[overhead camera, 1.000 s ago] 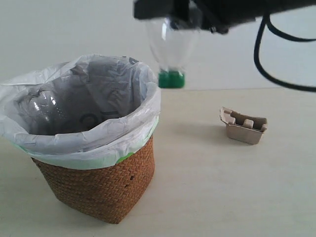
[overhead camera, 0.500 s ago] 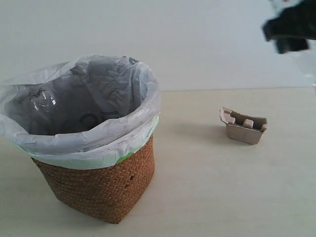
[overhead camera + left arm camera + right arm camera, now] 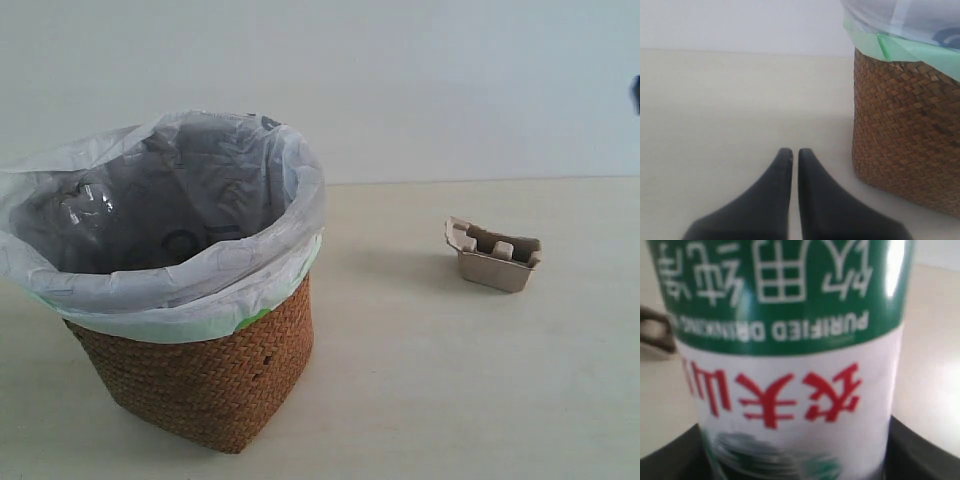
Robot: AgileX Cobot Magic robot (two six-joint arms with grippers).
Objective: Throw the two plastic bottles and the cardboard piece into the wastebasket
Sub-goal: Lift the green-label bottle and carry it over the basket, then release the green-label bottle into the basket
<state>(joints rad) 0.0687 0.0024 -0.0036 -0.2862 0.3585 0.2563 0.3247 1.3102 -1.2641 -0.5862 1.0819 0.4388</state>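
Right pincer (image 3: pixel 795 467) on your rig clamps the green-and-white-labelled bottle (image 3: pixel 790 365), with dark fingers (image 3: pixel 922 452) pressed to either side of it. The label, with white characters on green and red characters on white, fills the wrist camera and reads inverted. Your left pincer (image 3: pixel 795 156) hangs low over the pale table (image 3: pixel 715 110). Its two fingers are drawn together to a hairline gap with nothing between them, near the wicker wall of the wastebasket (image 3: pixel 900 130). In the exterior view the wastebasket stands at near left, a translucent white bag (image 3: pixel 250 260) with a green edge folded over its rim. A second clear bottle (image 3: pixel 88 205) rests inside against the liner's left side. The cardboard piece (image 3: pixel 493 255) sits on the table well apart to the right of the basket, bumps upward.
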